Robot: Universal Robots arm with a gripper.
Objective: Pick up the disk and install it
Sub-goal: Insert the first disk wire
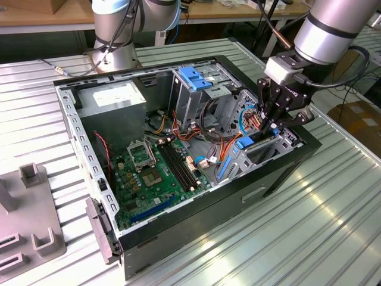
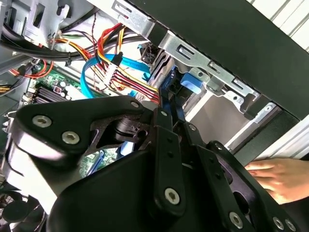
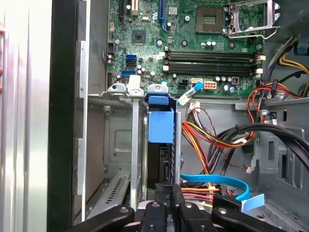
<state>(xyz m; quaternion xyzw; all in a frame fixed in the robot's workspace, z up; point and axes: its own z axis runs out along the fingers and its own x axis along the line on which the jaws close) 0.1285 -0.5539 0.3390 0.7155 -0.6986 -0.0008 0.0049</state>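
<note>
Gripper (image 1: pixel 269 126) was down inside the open PC case (image 1: pixel 178 220), at the drive bay on the exterior view's right. Disk (image 3: pixel 161 126) stood on edge in the bay slot, blue caddy rail showing, beside the metal bay walls. Fingers (image 3: pixel 170 202) were narrow, pinched on the disk's edge. A person's hand (image 2: pixel 277 176) rested outside the case, on the desk (image 1: pixel 309 226).
</note>
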